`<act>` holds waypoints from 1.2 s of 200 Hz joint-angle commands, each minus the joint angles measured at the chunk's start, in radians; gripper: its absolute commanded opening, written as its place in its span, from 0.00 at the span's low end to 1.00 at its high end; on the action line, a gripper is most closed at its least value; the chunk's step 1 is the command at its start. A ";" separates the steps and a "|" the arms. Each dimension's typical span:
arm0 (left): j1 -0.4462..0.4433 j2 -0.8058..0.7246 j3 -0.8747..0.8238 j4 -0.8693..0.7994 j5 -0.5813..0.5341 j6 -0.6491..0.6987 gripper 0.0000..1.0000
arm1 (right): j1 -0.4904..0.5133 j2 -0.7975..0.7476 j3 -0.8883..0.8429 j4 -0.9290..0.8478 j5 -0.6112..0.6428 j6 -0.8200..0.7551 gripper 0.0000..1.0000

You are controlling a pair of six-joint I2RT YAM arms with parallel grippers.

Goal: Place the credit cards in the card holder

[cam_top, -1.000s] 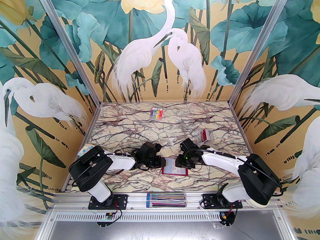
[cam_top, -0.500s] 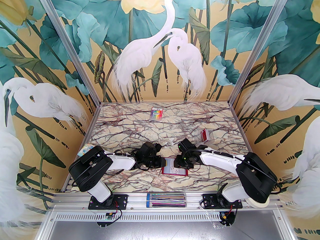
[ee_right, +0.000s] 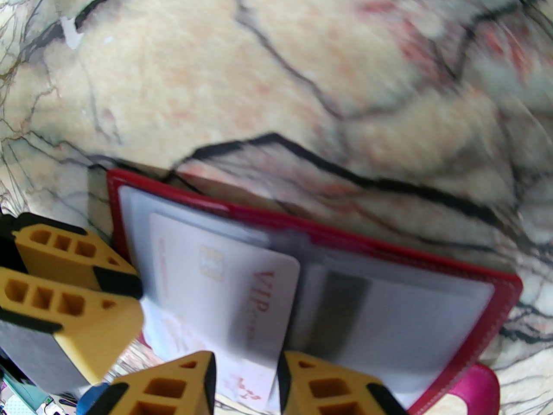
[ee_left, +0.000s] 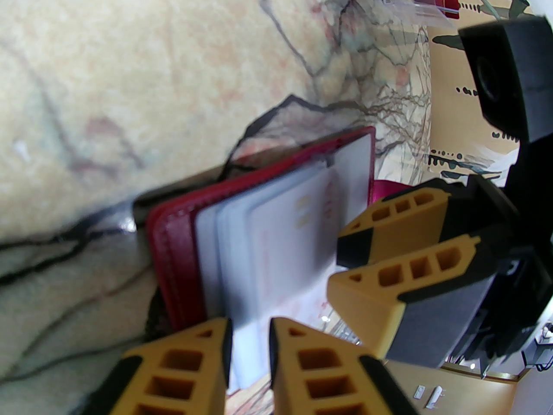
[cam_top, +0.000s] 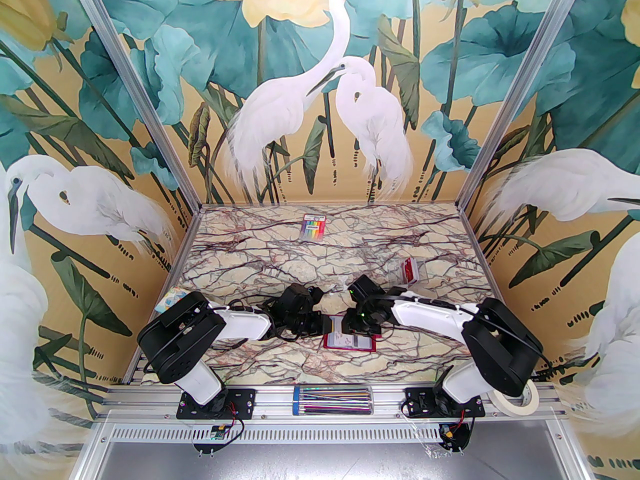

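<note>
The card holder lies open near the table's front centre, its red cover and clear sleeves facing up. My left gripper sits at the holder's left edge, shut on a clear sleeve that passes between its fingers. My right gripper faces it from the right. A pale credit card with a gold chip and red "VIP" lettering lies partly inside a sleeve, and its near end is held between the right gripper. The two grippers nearly touch.
A rainbow-striped pack lies at the far centre. A small clear plastic box with red contents sits behind the right arm. A clear case of pens rests on the front rail, a tape roll at front right, a patterned square at left.
My right arm has slid leftward over the holder, bringing its gripper and the card closer to the left gripper. The left arm has stayed still.
</note>
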 commanded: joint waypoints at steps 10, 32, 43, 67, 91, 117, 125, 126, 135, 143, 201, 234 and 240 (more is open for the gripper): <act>-0.009 0.022 -0.008 -0.025 -0.020 0.017 0.23 | 0.017 0.020 0.037 -0.013 0.013 0.001 0.30; -0.010 0.023 -0.007 -0.025 -0.019 0.018 0.23 | 0.026 0.023 0.039 -0.008 0.011 0.006 0.30; -0.009 0.024 -0.008 -0.024 -0.018 0.018 0.24 | 0.028 0.026 0.037 -0.001 0.008 0.010 0.30; -0.010 0.023 -0.006 -0.025 -0.018 0.018 0.24 | 0.031 0.031 0.037 0.007 0.007 0.013 0.30; -0.009 0.021 -0.008 -0.028 -0.018 0.018 0.24 | 0.032 0.036 0.036 0.024 -0.010 0.017 0.30; -0.009 0.019 -0.009 -0.027 -0.018 0.018 0.24 | 0.033 0.037 0.034 0.033 -0.016 0.014 0.30; -0.009 0.018 -0.010 -0.027 -0.018 0.016 0.24 | 0.033 0.035 0.034 0.033 -0.016 0.015 0.30; -0.009 0.018 -0.011 -0.028 -0.018 0.016 0.24 | 0.033 0.035 0.033 0.033 -0.016 0.014 0.30; -0.009 0.015 -0.010 -0.027 -0.018 0.016 0.24 | 0.033 0.030 0.032 0.032 -0.014 0.012 0.30; -0.009 0.014 -0.011 -0.028 -0.018 0.016 0.24 | 0.033 0.025 0.032 0.028 -0.007 0.012 0.30; -0.009 -0.054 -0.028 -0.040 -0.033 0.009 0.26 | 0.033 -0.019 0.041 -0.017 0.057 0.007 0.35; -0.009 -0.112 -0.036 -0.068 -0.051 0.010 0.30 | 0.033 -0.035 0.049 -0.043 0.100 0.017 0.40; -0.009 -0.121 -0.038 -0.075 -0.056 0.010 0.31 | 0.033 -0.035 0.050 -0.045 0.101 0.019 0.40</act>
